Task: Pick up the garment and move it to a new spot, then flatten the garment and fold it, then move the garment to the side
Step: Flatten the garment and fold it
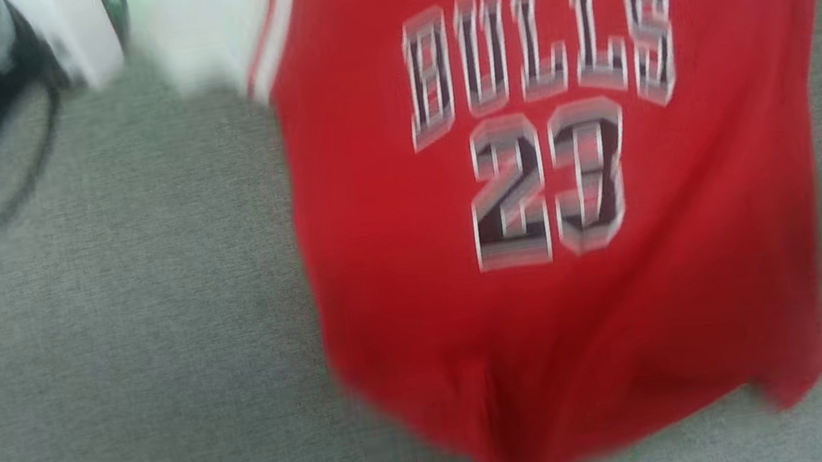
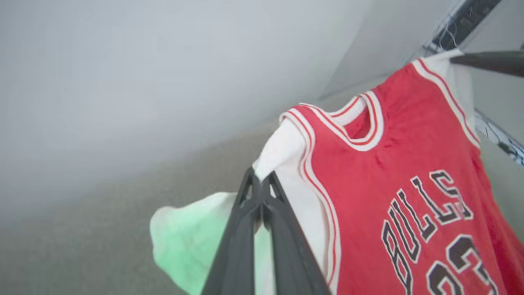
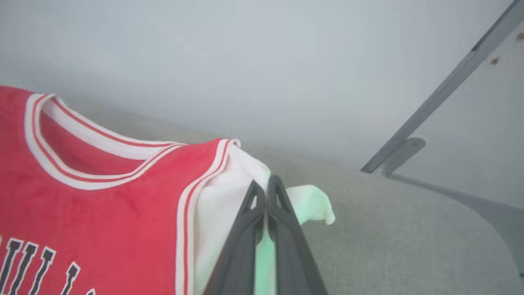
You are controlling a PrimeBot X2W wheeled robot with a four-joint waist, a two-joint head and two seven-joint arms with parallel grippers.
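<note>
While garment [image 1: 577,304] hangs spread above grey surface [image 1: 111,349], hem lowest, "BULLS 23" print facing head camera: left jaws clamped shut on white sleeve [image 2: 282,151]; right jaws clamped shut on opposite white sleeve [image 3: 229,192].

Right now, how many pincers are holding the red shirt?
2. The left pincer is shut on the white part of the shirt beside one shoulder. The right pincer is shut on the white part beside the other shoulder.
</note>
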